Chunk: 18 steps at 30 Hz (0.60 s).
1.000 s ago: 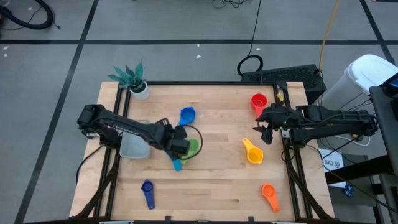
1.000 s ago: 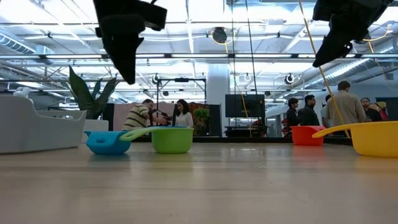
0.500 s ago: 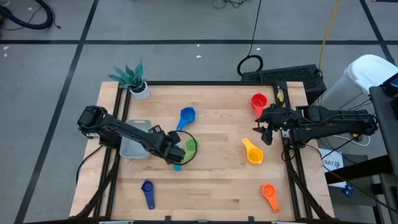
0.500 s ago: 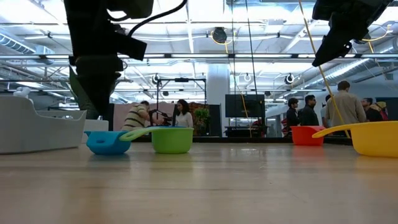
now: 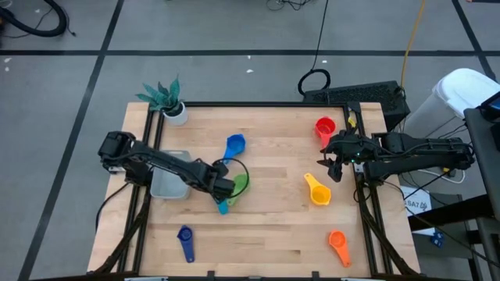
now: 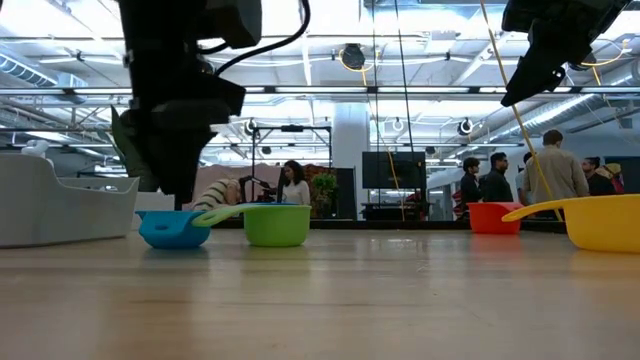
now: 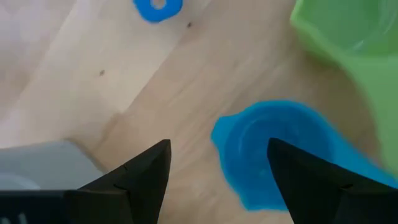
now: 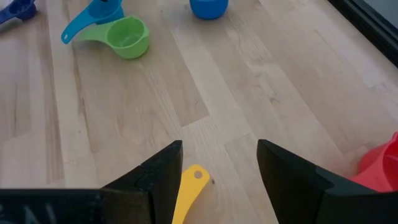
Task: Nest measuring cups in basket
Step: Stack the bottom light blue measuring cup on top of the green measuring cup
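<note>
I see no small plastic measuring cups [image 5: 319, 190] nested in the shallow grey-blue plastic basket [image 5: 169, 183]; left gripper [image 7: 219, 163] and right gripper [image 8: 219, 163] fingers apart, empty.

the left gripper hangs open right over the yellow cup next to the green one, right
Not quite: the left gripper hangs open over the light blue cup, not a yellow one, beside the green cup. The left wrist view shows it. The yellow cup lies near the right gripper.

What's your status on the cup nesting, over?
Left gripper open, low over light blue cup beside green cup. Right gripper open, waiting above table. Basket clear.
</note>
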Each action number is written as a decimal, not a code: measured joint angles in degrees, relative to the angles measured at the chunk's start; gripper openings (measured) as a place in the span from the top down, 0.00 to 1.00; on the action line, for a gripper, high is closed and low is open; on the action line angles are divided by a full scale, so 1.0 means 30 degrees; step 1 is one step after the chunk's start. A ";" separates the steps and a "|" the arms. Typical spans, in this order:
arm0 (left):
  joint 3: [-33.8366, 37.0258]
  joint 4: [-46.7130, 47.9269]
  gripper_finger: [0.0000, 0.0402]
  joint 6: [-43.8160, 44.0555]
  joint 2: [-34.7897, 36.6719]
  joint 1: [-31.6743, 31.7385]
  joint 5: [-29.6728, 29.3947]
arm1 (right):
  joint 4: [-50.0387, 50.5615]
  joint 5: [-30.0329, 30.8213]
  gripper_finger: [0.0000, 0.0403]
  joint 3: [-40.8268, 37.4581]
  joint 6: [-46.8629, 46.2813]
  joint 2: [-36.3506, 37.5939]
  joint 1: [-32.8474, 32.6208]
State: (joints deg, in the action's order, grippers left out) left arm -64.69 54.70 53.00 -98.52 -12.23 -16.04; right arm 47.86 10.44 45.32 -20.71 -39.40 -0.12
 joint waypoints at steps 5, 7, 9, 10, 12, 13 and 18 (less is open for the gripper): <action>0.0000 -0.0272 0.33 0.0465 0.0000 0.0213 0.0193 | 0.0000 -0.0051 0.51 0.0000 -0.0121 0.0000 0.0000; 0.0000 -0.0271 0.33 0.0587 0.0000 0.0163 0.0195 | 0.0000 -0.0052 0.51 0.0000 -0.0232 0.0000 0.0000; 0.0000 -0.0223 0.33 0.0770 0.0000 0.0088 0.0200 | 0.0000 -0.0058 0.51 0.0000 -0.0244 0.0000 0.0000; 0.0000 -0.0147 0.33 0.0893 0.0000 0.0042 0.0203 | 0.0000 -0.0058 0.51 0.0000 -0.0281 0.0000 0.0000; 0.0000 0.0028 0.33 0.1094 0.0000 -0.0047 0.0353 | 0.0005 -0.0066 0.51 0.0000 -0.0379 0.0000 0.0000; 0.0000 0.0167 0.33 0.1250 0.0000 -0.0108 0.0432 | 0.0006 -0.0066 0.51 0.0000 -0.0379 0.0000 0.0000; 0.0020 0.0738 0.33 0.2025 0.0000 -0.0507 0.0550 | 0.0007 -0.0066 0.51 0.0000 -0.0408 0.0000 0.0000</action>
State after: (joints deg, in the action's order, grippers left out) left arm -64.62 56.91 59.08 -98.52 -13.75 -14.39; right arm 47.88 10.24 45.32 -21.93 -39.40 -0.12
